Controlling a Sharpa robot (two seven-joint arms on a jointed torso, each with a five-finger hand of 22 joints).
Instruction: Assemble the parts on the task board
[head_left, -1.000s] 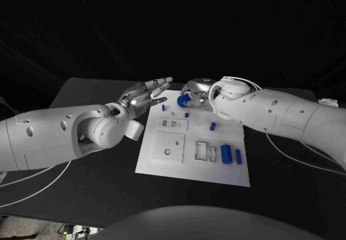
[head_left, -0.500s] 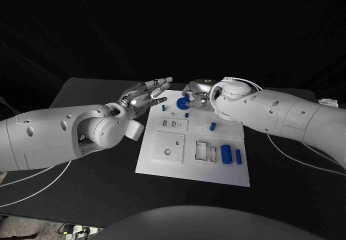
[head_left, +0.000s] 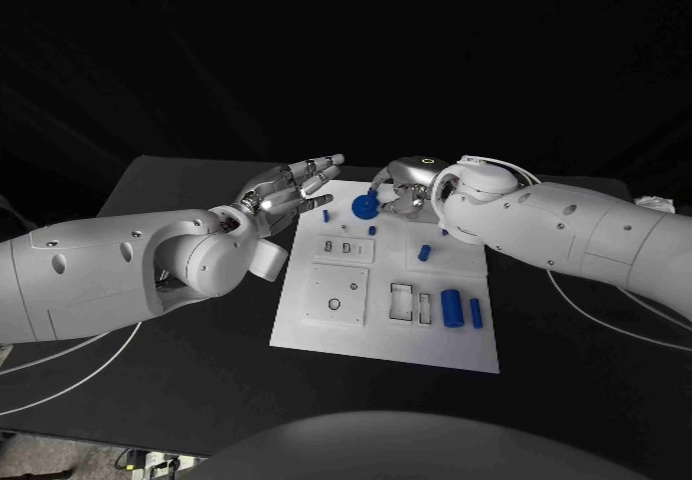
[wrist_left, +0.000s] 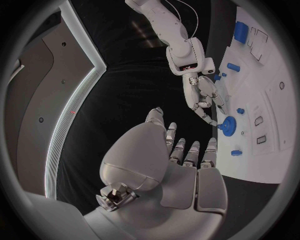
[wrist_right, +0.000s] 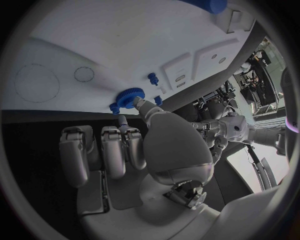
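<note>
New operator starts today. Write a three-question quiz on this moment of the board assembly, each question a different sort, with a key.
1. True or false: the left hand holds a blue part.
2. Which part does the right hand pinch? A) the blue gear B) the large blue cylinder C) a small peg
3. Fill in: the large blue cylinder lies on the white task ____.

Key
1. False: its fingers are spread and hold nothing.
2. A: the gear is at the fingertips, near the board's far end.
3. board
</note>
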